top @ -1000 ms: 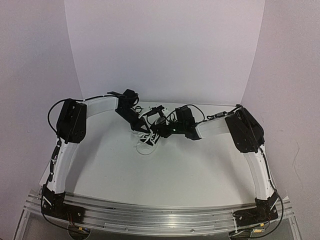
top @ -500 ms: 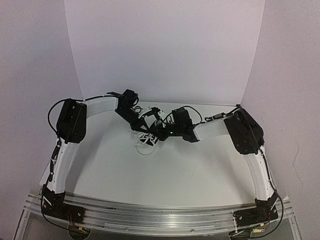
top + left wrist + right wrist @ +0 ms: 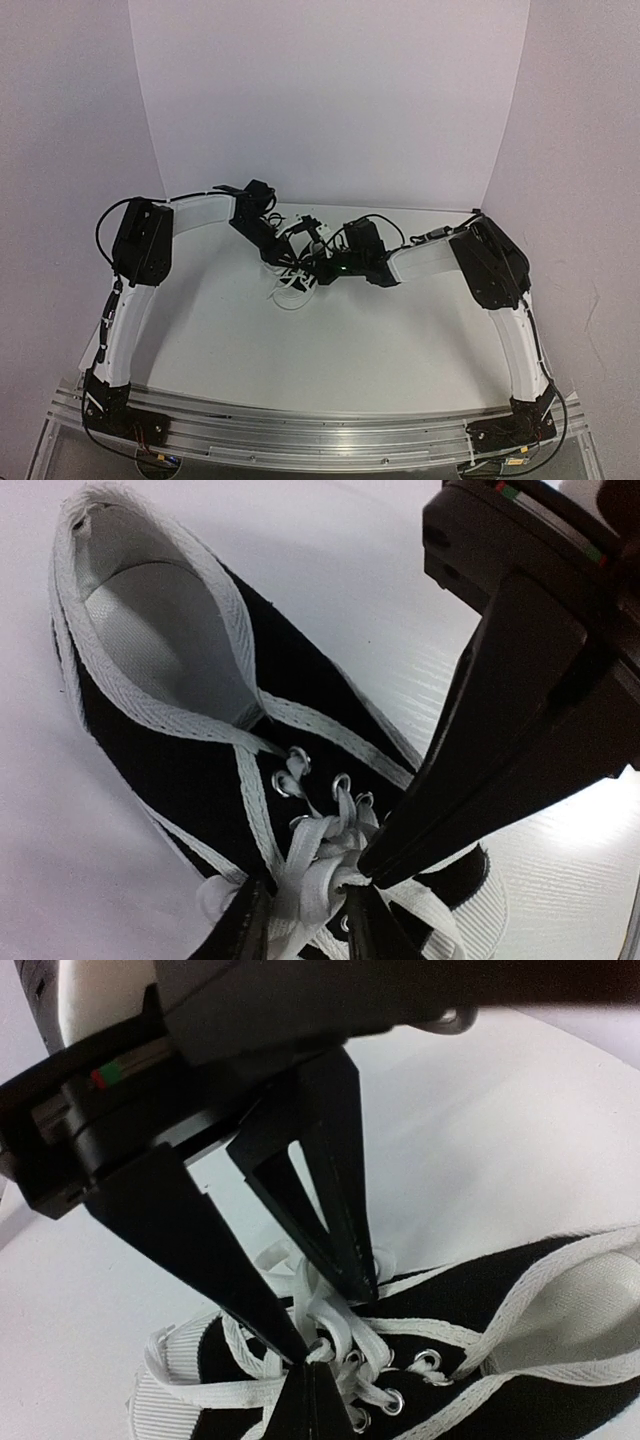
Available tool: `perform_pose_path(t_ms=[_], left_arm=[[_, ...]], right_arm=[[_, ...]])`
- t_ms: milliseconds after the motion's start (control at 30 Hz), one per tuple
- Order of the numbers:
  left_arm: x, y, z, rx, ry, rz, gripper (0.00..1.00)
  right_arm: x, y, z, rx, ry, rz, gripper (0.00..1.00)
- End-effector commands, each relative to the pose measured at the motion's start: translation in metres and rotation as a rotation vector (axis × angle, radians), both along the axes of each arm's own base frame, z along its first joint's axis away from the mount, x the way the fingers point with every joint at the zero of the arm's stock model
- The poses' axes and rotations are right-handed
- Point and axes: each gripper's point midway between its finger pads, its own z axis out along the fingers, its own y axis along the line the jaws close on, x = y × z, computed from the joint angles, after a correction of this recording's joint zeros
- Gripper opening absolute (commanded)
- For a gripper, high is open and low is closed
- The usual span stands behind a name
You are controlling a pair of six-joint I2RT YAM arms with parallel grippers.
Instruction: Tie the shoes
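The sneaker [image 3: 190, 770] lies on the worktop [image 3: 330, 340] toward 12 o'clock of centre, where its laces [image 3: 320, 855] can be reached from both sides, likely to pass a strand across for the knot. The right end effector [image 3: 310, 1390], in from 3 o'clock, is pinched fully closed on the laces. The left end effector [image 3: 308, 925], from 11 o'clock, stands partly open astride them, gripping nothing.

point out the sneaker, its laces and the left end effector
black canvas sneaker with white sole [image 3: 190, 770]: left wrist view, side panel
white flat laces [image 3: 315, 845]: left wrist view, bunched crossing
left end effector [image 3: 334, 1322]: right wrist view, between fingertips
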Motion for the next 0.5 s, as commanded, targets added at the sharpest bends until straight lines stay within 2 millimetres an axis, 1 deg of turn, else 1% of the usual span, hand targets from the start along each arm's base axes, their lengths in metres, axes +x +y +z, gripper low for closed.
perform_pose_path(t_ms=[0, 67, 133, 233, 300, 367, 467], left_arm=[[0.003, -0.011, 0.058, -0.135, -0.068, -0.053, 0.39], [0.007, -0.007, 0.072, -0.170, -0.068, -0.062, 0.45], [0.006, -0.005, 0.081, -0.195, -0.061, -0.078, 0.49], [-0.002, -0.005, 0.089, -0.228, -0.037, -0.118, 0.54], [-0.003, -0.007, 0.090, -0.241, -0.030, -0.123, 0.54], [0.003, -0.007, 0.087, -0.236, -0.035, -0.101, 0.49], [0.009, -0.006, 0.080, -0.217, -0.047, -0.089, 0.47]], right_arm=[[-0.022, 0.006, 0.012, 0.003, 0.041, 0.032, 0.00], [-0.022, 0.005, 0.012, 0.004, 0.043, 0.032, 0.00], [-0.023, 0.006, 0.013, 0.008, 0.041, 0.034, 0.00], [-0.021, 0.007, 0.015, 0.016, 0.038, 0.033, 0.00], [-0.023, 0.007, 0.016, 0.019, 0.038, 0.037, 0.00], [-0.024, 0.006, 0.018, 0.023, 0.036, 0.041, 0.00], [-0.027, 0.005, 0.021, 0.025, 0.026, 0.047, 0.00]])
